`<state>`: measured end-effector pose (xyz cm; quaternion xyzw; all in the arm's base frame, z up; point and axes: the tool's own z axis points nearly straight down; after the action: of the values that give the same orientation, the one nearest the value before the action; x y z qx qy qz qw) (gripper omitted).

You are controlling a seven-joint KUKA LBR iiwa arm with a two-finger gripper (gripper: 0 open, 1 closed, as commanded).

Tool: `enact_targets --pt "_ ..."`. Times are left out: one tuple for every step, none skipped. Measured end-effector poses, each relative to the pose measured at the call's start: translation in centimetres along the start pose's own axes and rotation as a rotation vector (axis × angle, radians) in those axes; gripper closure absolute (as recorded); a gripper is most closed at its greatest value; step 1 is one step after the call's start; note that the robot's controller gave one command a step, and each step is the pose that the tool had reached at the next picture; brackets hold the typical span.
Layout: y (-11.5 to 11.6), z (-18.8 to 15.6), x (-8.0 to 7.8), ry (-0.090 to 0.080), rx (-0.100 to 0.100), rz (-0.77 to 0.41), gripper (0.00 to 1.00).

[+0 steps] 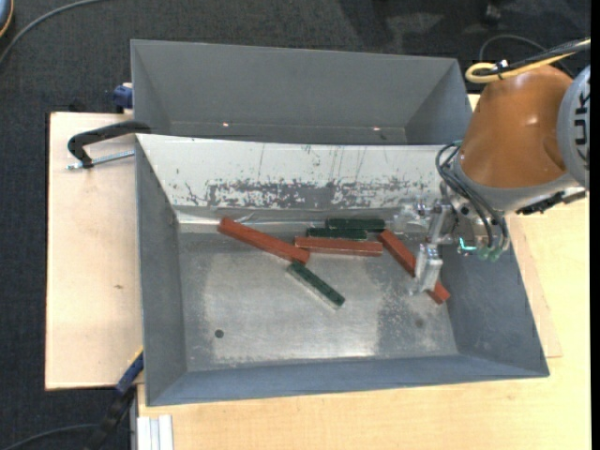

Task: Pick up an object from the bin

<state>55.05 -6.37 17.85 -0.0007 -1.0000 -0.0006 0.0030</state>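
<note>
1. The gripper (428,272) stood low in the right part of the grey bin (281,92), directly over a short red-brown bar (397,250). The orange cover (516,129) of the wrist hung above the bin's right wall, since the arm entered from that side.
2. In my judgement the gripper was placed there because this bar was the nearest thing to the arm, with free floor on both of its long sides.
3. Whether the gripper was open or closed on the bar, I could not tell: its metal body covered the middle of the bar.
4. The short red-brown bar was thin, flat and straight, and lay on the bin floor at a slant. Its upper end pointed towards the back wall, and its lower end showed just below the gripper, near the right wall.
5. Its upper end was very near, perhaps touching, a middle red-brown bar (337,245), which lay almost level. A long red-brown bar (262,239) slanted to the left of that one.
6. One dark green bar (317,284) lay alone on the open floor, and a second dark green bar (356,224) lay along the foot of the back wall.
7. A bar so thin and so flat on the floor probably gives little height to grip, and it may swing if taken away from its middle.
</note>
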Motion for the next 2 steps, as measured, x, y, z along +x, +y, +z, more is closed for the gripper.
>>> enact_targets --pt "-1.8 10.8 -0.4 -0.004 0.000 0.040 0.00" --pt "-0.5 10.7 3.9 -0.009 0.002 -0.295 0.00"
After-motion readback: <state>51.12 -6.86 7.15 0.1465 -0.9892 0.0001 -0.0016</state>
